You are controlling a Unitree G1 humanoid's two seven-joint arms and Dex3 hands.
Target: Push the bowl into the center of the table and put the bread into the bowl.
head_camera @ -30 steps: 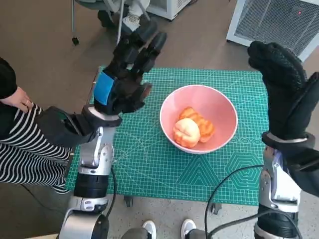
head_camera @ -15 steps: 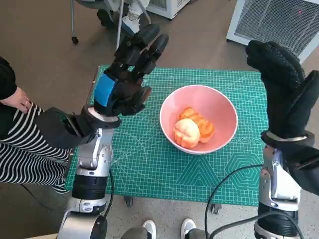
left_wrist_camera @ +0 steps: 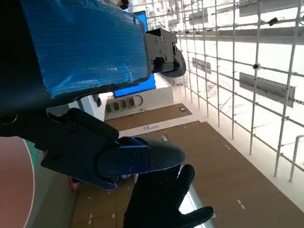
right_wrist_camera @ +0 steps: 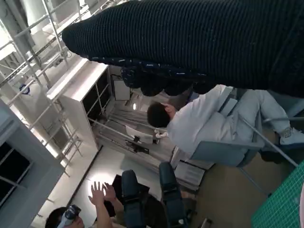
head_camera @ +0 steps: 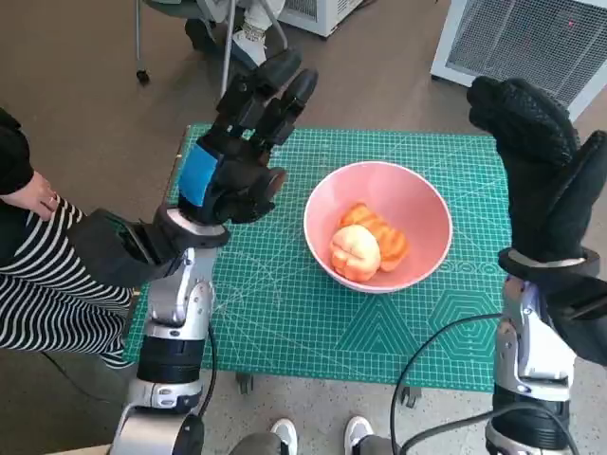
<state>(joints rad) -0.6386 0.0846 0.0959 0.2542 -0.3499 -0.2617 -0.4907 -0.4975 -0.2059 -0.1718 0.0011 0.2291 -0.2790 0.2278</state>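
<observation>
A pink bowl (head_camera: 414,213) stands on the green cutting mat (head_camera: 275,303) a little right of the middle. Inside it lie two pieces of orange bread (head_camera: 367,245), side by side. My left hand (head_camera: 237,156), black with blue tape, is raised above the mat to the left of the bowl, fingers spread, holding nothing. My right hand (head_camera: 541,161) in the black glove is lifted at the right of the bowl, fingers up, also empty. In the left wrist view the left hand (left_wrist_camera: 90,85) fills the picture, a sliver of the bowl's rim (left_wrist_camera: 14,185) shows, and the gloved right hand (left_wrist_camera: 161,199) appears beyond.
A person in a striped top (head_camera: 43,284) sits close at the left edge of the table. A white grilled unit (head_camera: 522,43) stands on the floor at the back right. Chair legs (head_camera: 204,33) are at the back. In the right wrist view people (right_wrist_camera: 199,123) sit nearby.
The left hand has stayed where it was. The right hand, the bowl and the bread have stayed where they were.
</observation>
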